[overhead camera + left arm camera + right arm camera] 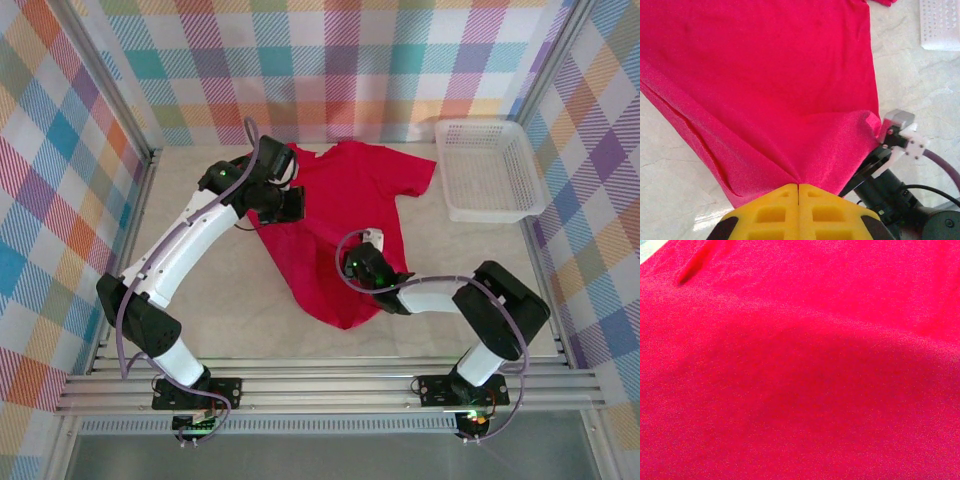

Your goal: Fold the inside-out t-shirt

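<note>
One t-shirt (350, 195) edge inside left tool (798, 186)

There's the t-shirt (350, 200), plain bright red, soft cloth, lying on the middle of the table (260, 310). Shoulders at the far side, 1 short sleeve spread flat to the right. Its left edge is lifted and bunched, folds running diagonally, and the body narrows to a rumpled point at the near side.

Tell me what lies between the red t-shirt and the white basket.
A bare strip of table separates the t-shirt from the basket; the top external view shows it.
</note>
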Tool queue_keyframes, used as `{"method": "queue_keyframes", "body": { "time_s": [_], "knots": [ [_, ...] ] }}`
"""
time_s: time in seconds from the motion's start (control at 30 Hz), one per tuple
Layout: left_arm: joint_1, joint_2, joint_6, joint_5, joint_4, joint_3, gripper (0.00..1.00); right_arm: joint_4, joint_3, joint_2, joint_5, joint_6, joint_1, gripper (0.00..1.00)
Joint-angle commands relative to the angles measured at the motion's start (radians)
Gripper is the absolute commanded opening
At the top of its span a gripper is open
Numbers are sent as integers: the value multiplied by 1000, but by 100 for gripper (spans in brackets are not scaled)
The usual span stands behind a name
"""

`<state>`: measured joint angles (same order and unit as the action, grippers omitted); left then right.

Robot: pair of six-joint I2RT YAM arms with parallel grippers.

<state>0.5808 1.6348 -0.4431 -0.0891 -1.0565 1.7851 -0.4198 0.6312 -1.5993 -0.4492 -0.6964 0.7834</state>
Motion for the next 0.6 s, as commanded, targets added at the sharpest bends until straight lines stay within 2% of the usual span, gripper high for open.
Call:
{"method": "queue_keyframes", "body": {
  "time_s": [0.0, 0.17, 0.37, 0.43, 0.57],
  "knots": [
    [-9, -27, 15, -21, -12, 18, 0, 112, -17, 74, -116, -13, -78, 14],
    [-9, -17, 0, -78, 42, -7, 0, 191, 41, 94, -118, 47, -203, 14],
    [-9, 8, -22, -129, 117, -34, 0, 284, 123, 118, -96, 89, -263, 14],
    [-10, 35, -30, -138, 126, -29, 0, 313, 134, 129, -28, 95, -262, 16],
    [-18, 109, -49, -174, 149, 3, 0, 350, 134, 136, 216, 77, -248, 24]
  ]
}}
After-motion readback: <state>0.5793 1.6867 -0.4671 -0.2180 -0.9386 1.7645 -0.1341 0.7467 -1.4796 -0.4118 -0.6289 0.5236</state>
